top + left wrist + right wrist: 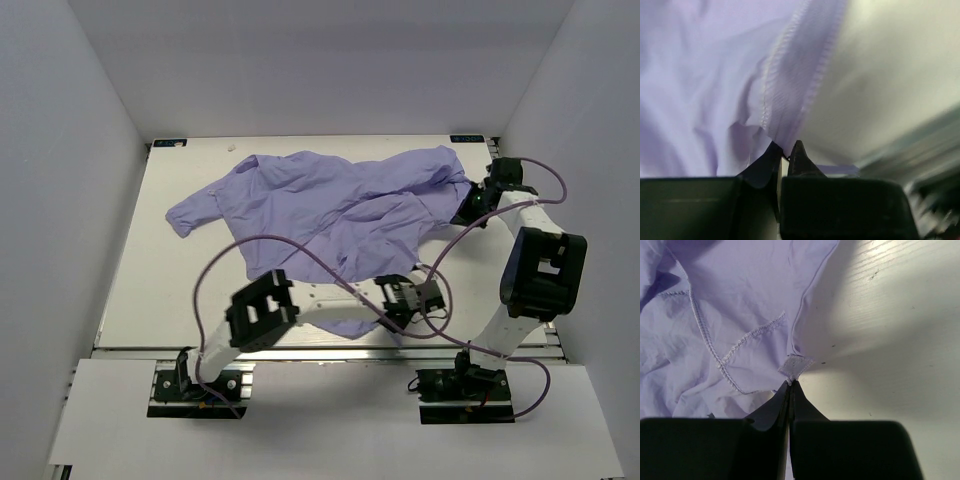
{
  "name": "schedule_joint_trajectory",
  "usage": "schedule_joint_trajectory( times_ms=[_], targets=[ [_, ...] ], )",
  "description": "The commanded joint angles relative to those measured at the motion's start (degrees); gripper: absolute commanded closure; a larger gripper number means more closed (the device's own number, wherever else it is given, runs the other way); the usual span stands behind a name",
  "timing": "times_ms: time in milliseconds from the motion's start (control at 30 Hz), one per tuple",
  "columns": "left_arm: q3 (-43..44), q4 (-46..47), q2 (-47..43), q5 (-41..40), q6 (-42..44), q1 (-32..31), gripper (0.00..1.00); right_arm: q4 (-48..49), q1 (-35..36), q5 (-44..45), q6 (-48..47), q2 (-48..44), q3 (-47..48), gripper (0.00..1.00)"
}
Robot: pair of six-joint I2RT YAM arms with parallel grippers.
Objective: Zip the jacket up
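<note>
Jacket (330,210) lies crumpled — right gripper (790,385) pinches its edge, left gripper (786,152) seemingly clamps the hem.

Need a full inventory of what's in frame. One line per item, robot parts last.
jacket: one, lavender, crumpled across the table from far left to near centre
table: one, white, under everything
walls: three, pale grey, left, back and right of the table
cables: two, purple, one looping by each arm
left arm: one, white and black, reaching right along the near edge
right arm: one, white and black, reaching to the far right
left pincer: black, shut on the jacket's stitched edge
right pincer: black, shut on a jacket corner
</note>
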Motion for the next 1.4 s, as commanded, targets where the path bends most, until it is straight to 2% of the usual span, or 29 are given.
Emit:
schedule_joint_trajectory(
  times_ms=[0,67,100,167,200,233,367,433,533,600,700,733,833,933,1033,1133,1167,1200,1233,1267,1300,1367],
  targets=[
    [-13.44,4.97,-19.02,2.29,2.19,1.86,1.0,-0.34,-0.43,0.89,-1.23,-3.63,1.94,1.0],
    [-20.34,9.54,-26.14,7.31,2.02,6.6,1.0,-1.48,-0.43,3.44,-1.06,-3.46,3.0,1.0],
    [-27.25,12.43,-33.23,11.86,1.76,10.53,1.0,-2.71,-0.43,5.1,-0.88,-3.28,4.14,1.0],
    [-33.79,15.0,-40.21,15.23,1.14,14.33,1.0,-4.64,-0.43,8.0,-0.09,-2.84,5.54,1.0],
    [-36.52,15.97,-46.59,16.03,0.71,16.18,1.0,-5.78,-0.52,9.41,0.43,-2.84,7.12,1.0],
    [-40.72,16.67,-49.44,15.6,0.27,18.89,1.0,-6.75,-0.44,12.38,1.05,-2.93,7.74,1.0],
    [-45.68,15.72,-58.25,13.67,-0.88,25.4,1.0,-8.34,-0.08,14.0,3.25,-3.98,11.79,1.0],
    [-46.82,15.01,-59.4,13.57,-0.97,28.22,1.0,-8.17,1.23,13.73,3.86,-3.55,14.5,1.0],
    [-47.36,14.04,-57.05,15.33,-0.88,36.03,1.0,-8.69,5.34,14.86,3.69,-1.44,20.11,1.0],
    [-47.18,13.17,-55.19,17.35,-0.62,40.51,1.0,-11.23,9.3,17.92,2.46,3.03,24.51,1.0],
    [-47.71,12.46,-52.73,18.59,-0.09,45.79,1.0,-16.33,14.31,20.84,1.76,11.9,35.93,1.0],
    [-47.8,12.37,-52.37,18.33,0.0,47.03,1.0,-17.47,15.03,20.76,1.93,16.8,42.23,1.0],
    [-48.5,12.81,-50.71,17.27,0.7,51.08,1.0,-19.5,17.05,19.36,2.55,24.81,52.09,1.0],
    [-49.11,12.9,-47.72,20.5,0.97,53.2,1.0,-16.44,19.16,16.73,1.15,28.62,54.42,1.0],
    [-49.55,10.89,-45.08,21.84,0.53,53.29,1.0,-10.81,21.36,13.38,-1.84,29.24,52.05,1.0],
    [-49.99,6.84,-44.55,19.03,-0.87,53.37,1.0,-9.93,22.5,11.36,-3.16,29.24,52.05,0.71],
    [-50.34,6.23,-44.9,17.37,-1.31,53.37,1.0,-9.93,22.68,9.88,-3.43,28.98,52.13,0.54],
    [-50.61,5.09,-45.86,16.84,-1.75,53.55,0.75,-10.01,23.03,7.78,-3.69,28.46,52.05,0.34],
    [-50.43,4.56,-46.22,16.31,-2.11,53.55,0.54,-10.97,23.38,6.36,-5.43,27.06,51.87,0.18],
    [-50.08,3.94,-46.57,16.04,-2.2,53.55,0.27,-11.76,23.91,4.61,-6.84,26.17,51.52,0.11],
    [-49.56,2.72,-47.44,15.78,-2.37,53.55,0.03,-12.38,25.56,4.15,-7.55,24.95,49.95,0.11],
    [-47.89,1.92,-48.67,15.16,-2.72,53.55,0.02,-13.35,28.2,6.69,-9.83,20.03,46.35,0.11]
  ],
)
